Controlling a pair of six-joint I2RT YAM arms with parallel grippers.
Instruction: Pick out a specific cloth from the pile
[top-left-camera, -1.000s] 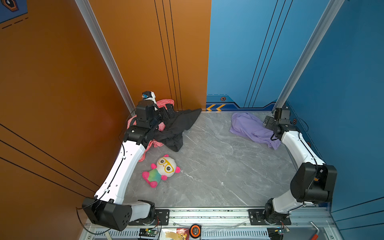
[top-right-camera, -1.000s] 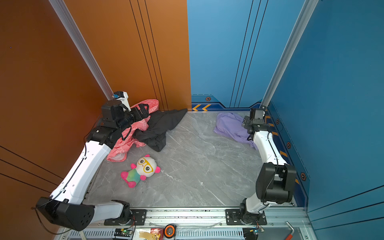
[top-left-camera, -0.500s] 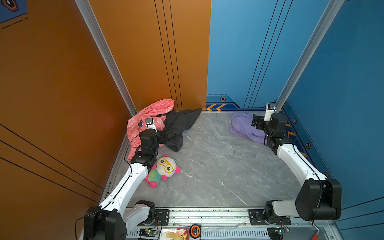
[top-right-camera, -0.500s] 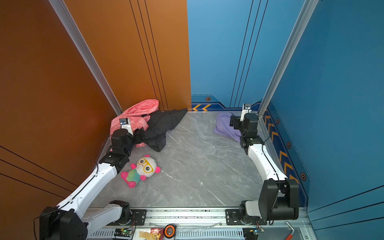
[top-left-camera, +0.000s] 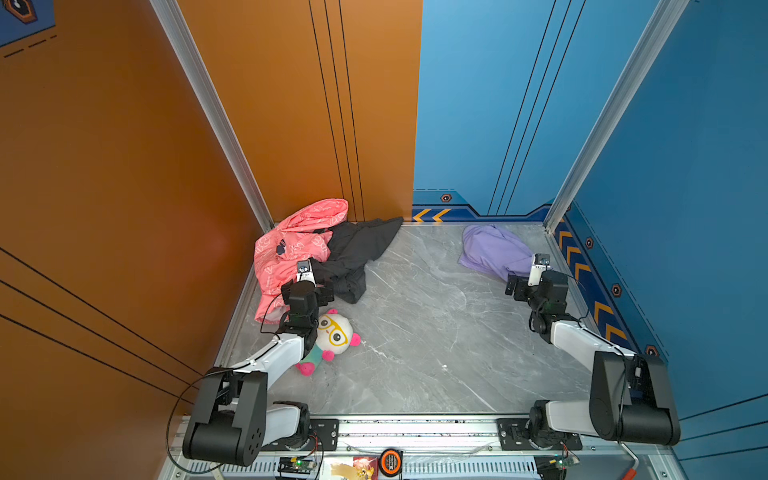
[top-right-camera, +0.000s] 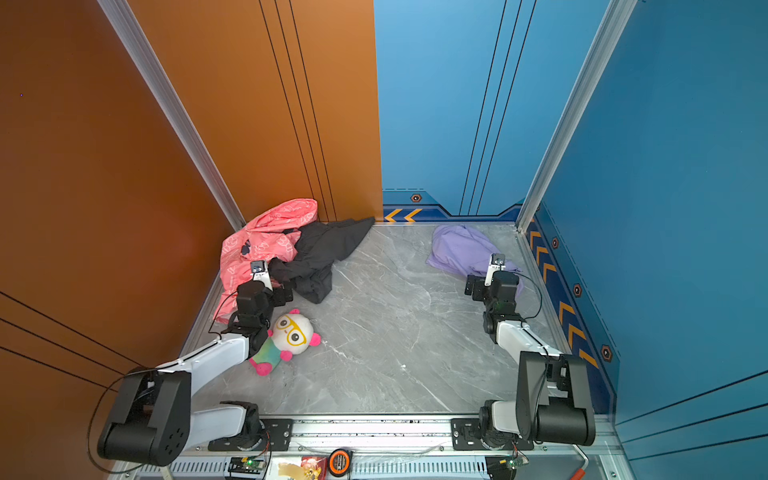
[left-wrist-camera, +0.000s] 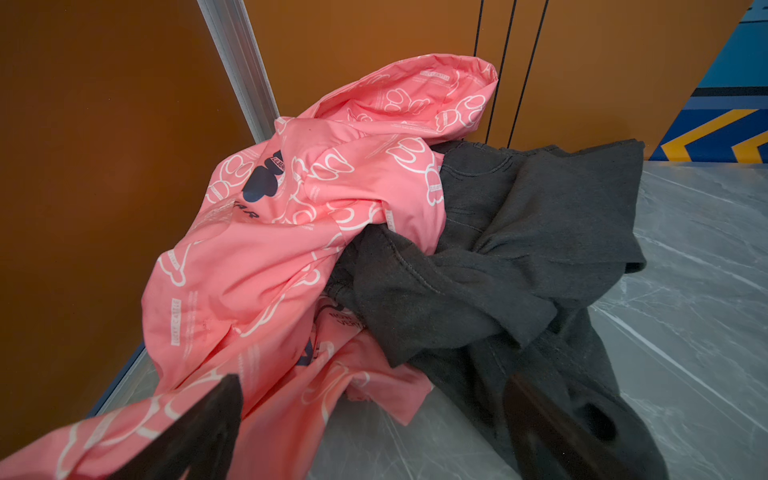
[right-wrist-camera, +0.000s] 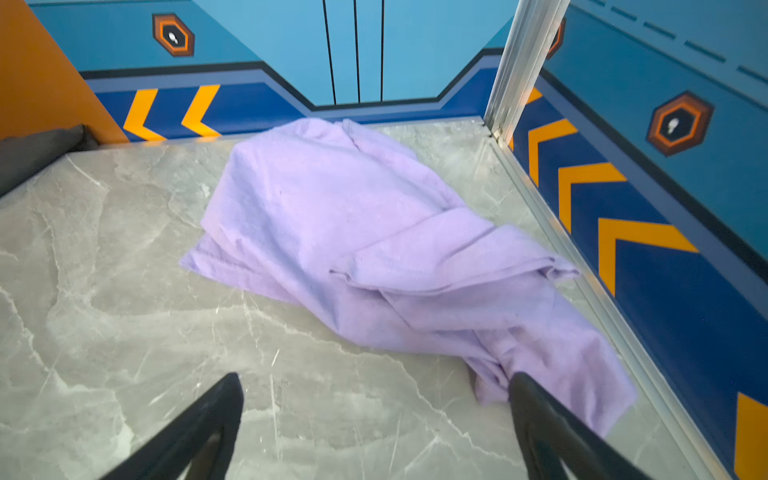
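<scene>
The lavender cloth (top-left-camera: 490, 251) (top-right-camera: 461, 249) lies alone on the marble floor at the back right, away from the pile. In the right wrist view the cloth (right-wrist-camera: 353, 232) spreads just ahead of my right gripper (right-wrist-camera: 376, 380), whose fingers stand wide with only floor between them. One fingertip is at the cloth's near edge. The pile is a coral-pink printed garment (top-left-camera: 291, 249) (left-wrist-camera: 270, 249) and a black garment (top-left-camera: 357, 253) (left-wrist-camera: 519, 249) in the back left corner. My left gripper (top-left-camera: 309, 286) (top-right-camera: 270, 287) (left-wrist-camera: 372, 386) is open at the pile's near edge, holding nothing. My right gripper (top-left-camera: 534, 281) (top-right-camera: 494, 283) holds nothing.
A panda plush (top-left-camera: 332, 332) (top-right-camera: 291, 332) lies beside my left forearm. Orange walls close the left and back left, blue walls the back right and right. A tape measure (top-left-camera: 390, 461) sits on the front rail. Bare marble floor (top-left-camera: 415, 324) lies between the arms.
Both arms have drawn back toward the front rail. The left gripper came off the pile and the right one off the lavender cloth. The cloths stay where they lay.
</scene>
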